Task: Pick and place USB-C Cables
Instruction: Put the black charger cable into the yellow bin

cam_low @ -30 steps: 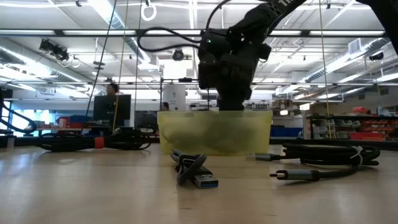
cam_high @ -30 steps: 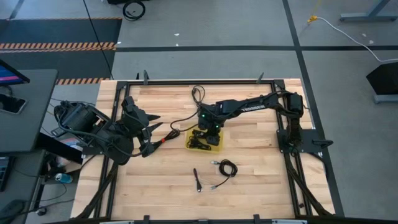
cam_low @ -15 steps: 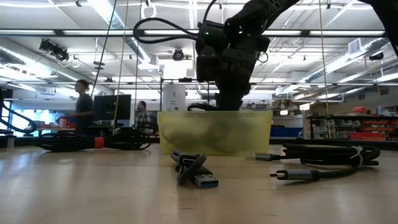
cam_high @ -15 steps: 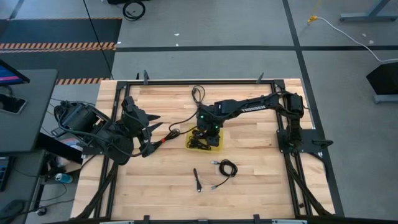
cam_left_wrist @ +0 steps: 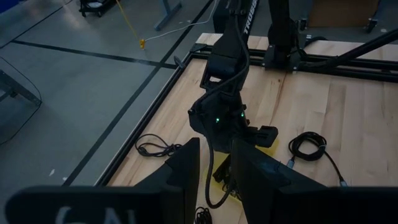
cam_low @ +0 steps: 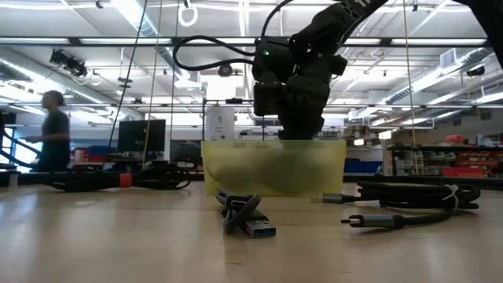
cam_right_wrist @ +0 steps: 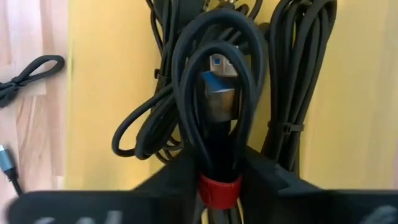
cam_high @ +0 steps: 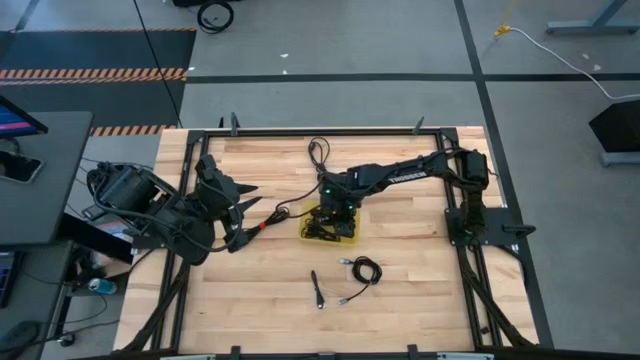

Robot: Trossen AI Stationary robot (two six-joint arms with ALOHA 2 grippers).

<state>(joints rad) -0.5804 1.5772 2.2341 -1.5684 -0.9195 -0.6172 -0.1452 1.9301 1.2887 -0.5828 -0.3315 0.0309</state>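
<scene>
The right gripper (cam_right_wrist: 219, 180) hangs over the yellow bin (cam_high: 350, 232), jaws clamped on a coiled black cable with a red tie (cam_right_wrist: 214, 106). The left gripper (cam_high: 243, 215) waits at the bench's (cam_high: 420, 300) left side, jaws apart. More cables (cam_high: 362, 270) lie loose on the bench.

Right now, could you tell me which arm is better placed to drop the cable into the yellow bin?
The right arm: its tool hangs over the yellow bin, shut on a red-tied cable. The left tool waits apart at the table's left side.
</scene>
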